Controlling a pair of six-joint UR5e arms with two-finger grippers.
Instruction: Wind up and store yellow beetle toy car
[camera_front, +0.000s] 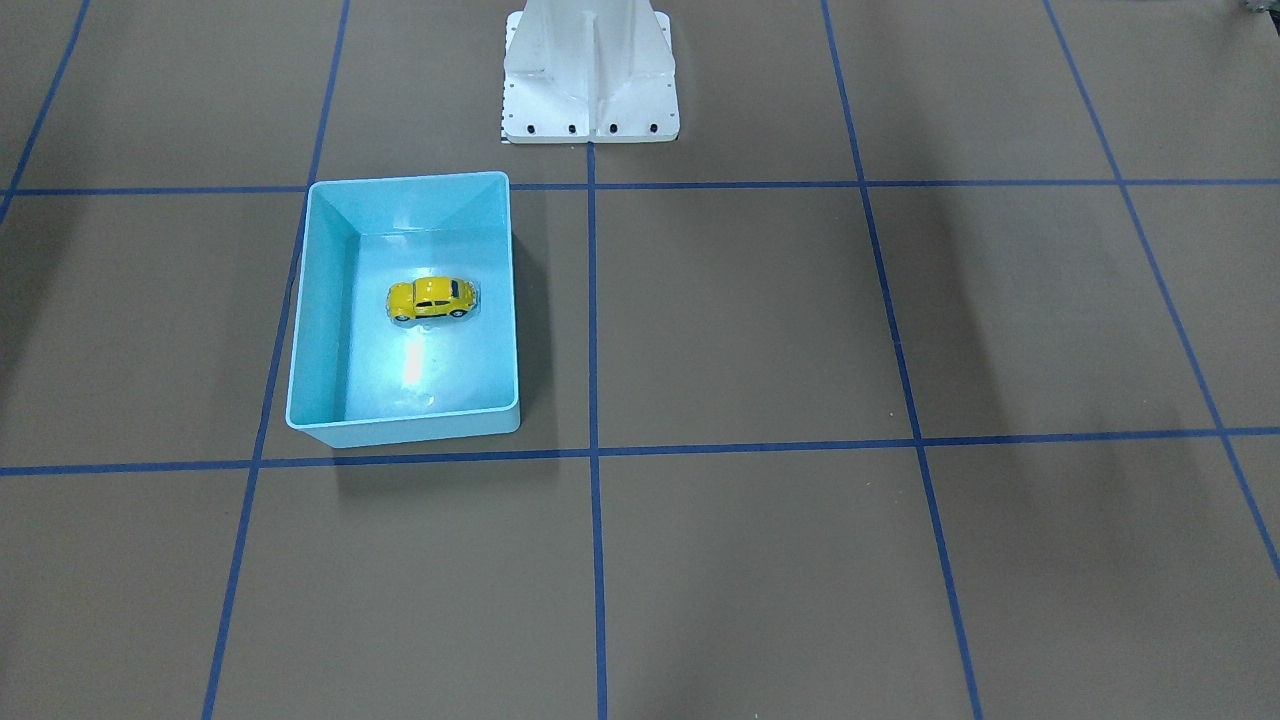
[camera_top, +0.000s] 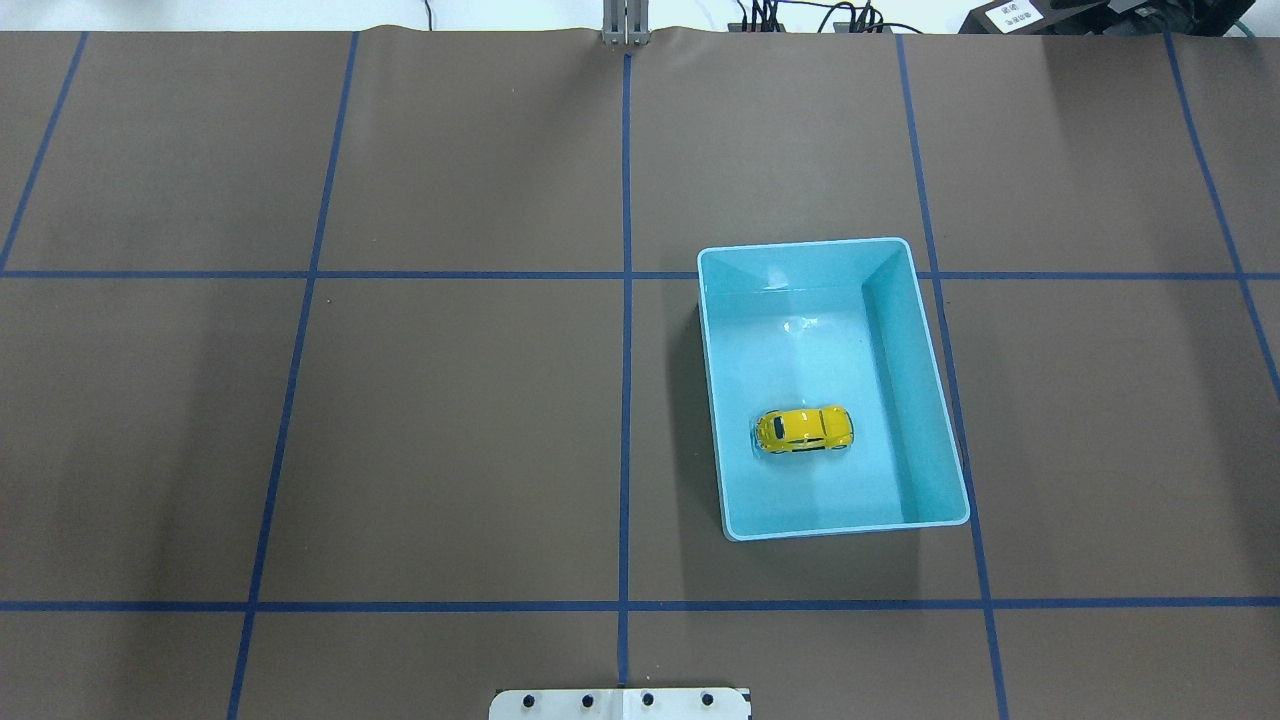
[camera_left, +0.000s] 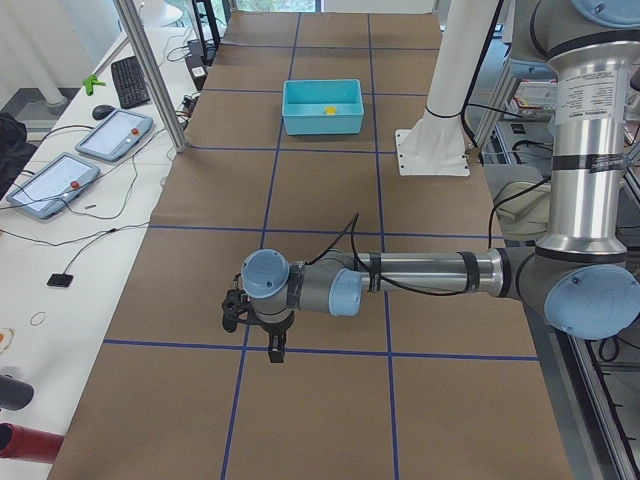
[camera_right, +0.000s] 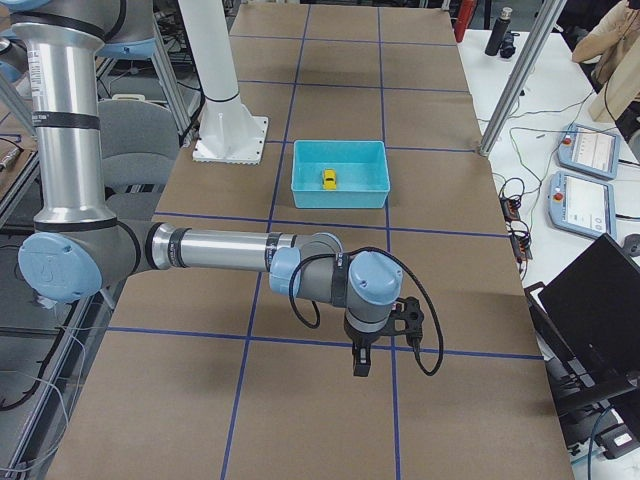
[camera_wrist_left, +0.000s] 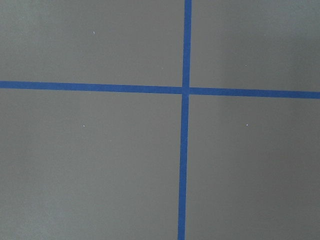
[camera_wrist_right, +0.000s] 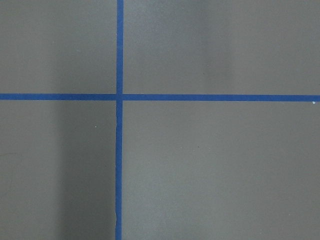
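The yellow beetle toy car stands on its wheels on the floor of the light blue bin. It also shows in the overhead view, inside the bin, and small in both side views. My left gripper hangs over the table far from the bin, seen only in the exterior left view. My right gripper hangs over the table far from the bin, seen only in the exterior right view. I cannot tell whether either is open or shut. Both wrist views show only bare mat.
The brown mat carries a grid of blue tape lines. A white post stands at the table's edge. Tablets and a keyboard lie on a side desk; a black device and cables lie on the same one.
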